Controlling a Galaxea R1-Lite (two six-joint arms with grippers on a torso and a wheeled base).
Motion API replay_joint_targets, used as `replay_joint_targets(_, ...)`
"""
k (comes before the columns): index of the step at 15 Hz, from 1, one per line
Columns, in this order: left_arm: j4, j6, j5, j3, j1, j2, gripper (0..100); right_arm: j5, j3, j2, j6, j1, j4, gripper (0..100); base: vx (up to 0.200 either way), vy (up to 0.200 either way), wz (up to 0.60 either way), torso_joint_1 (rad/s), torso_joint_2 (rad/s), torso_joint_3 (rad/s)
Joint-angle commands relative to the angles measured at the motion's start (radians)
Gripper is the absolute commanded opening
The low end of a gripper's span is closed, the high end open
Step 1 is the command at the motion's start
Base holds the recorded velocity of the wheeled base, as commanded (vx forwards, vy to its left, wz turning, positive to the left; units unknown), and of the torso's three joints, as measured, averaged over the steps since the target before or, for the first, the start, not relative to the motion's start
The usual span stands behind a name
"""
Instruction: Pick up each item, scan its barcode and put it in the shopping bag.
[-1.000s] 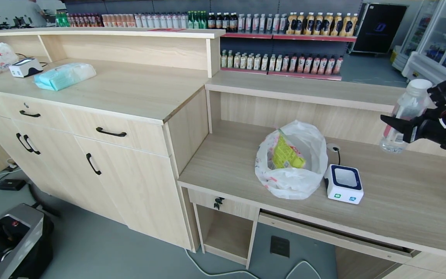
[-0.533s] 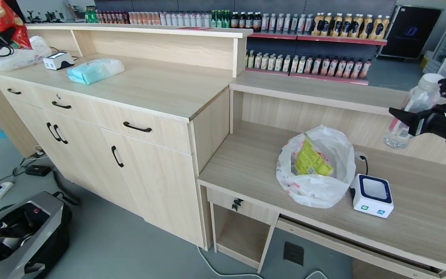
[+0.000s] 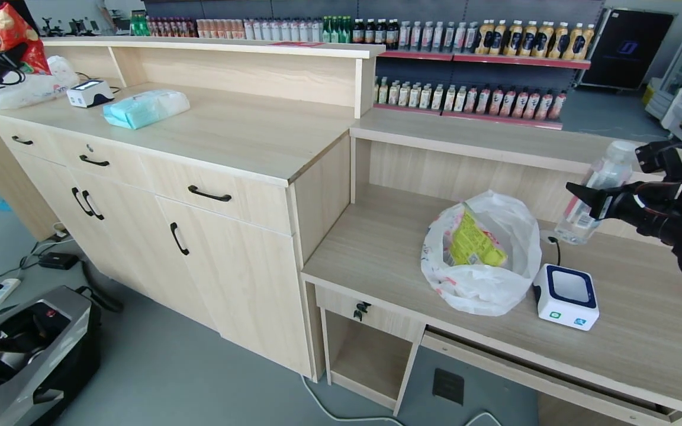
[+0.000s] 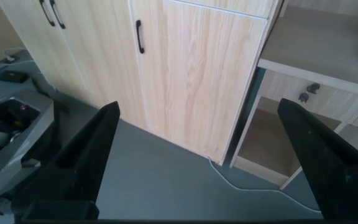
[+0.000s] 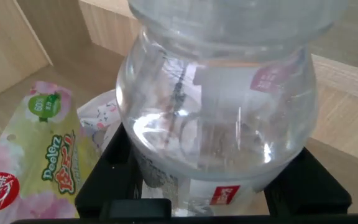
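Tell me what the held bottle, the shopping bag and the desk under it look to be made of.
Bottle: clear, glossy plastic, it seems; you can see through it, and it glints.
Shopping bag: thin white plastic film, slightly translucent, crinkled and slumped.
Desk: pale board with a wood-grain pattern and a matt finish; probably laminate rather than solid wood, but the look leaves that open.

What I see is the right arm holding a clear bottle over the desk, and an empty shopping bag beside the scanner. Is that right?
Not quite: the shopping bag is not empty. The head view shows a yellow-green packet inside it. The rest holds: the right arm holds a clear bottle over the desk, and the bag stands beside the scanner.
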Motion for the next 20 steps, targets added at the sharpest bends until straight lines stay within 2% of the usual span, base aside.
replay_joint_targets(1, 0.000, 0.000, 0.000, 0.000, 0.001, 0.000, 100, 0.000, -0.030, 0.117, 0.009, 0.048, -0.043, 0, 0.000, 0.000, 0.00, 0.000, 0.00, 0.000)
replay_joint_targets(8, 0.000, 0.000, 0.000, 0.000, 0.001, 0.000, 100, 0.002, -0.053, 0.247, -0.002, 0.174, -0.154, 0, 0.000, 0.000, 0.00, 0.000, 0.00, 0.000)
replay_joint_targets(15, 0.000, 0.000, 0.000, 0.000, 0.001, 0.000, 100, 0.006, -0.091, 0.371, -0.010, 0.173, -0.247, 0, 0.000, 0.000, 0.00, 0.000, 0.00, 0.000)
replay_joint_targets(20, 0.000, 0.000, 0.000, 0.000, 0.001, 0.000, 100, 0.008, -0.122, 0.419, -0.011, 0.173, -0.247, 0, 0.000, 0.000, 0.00, 0.000, 0.00, 0.000)
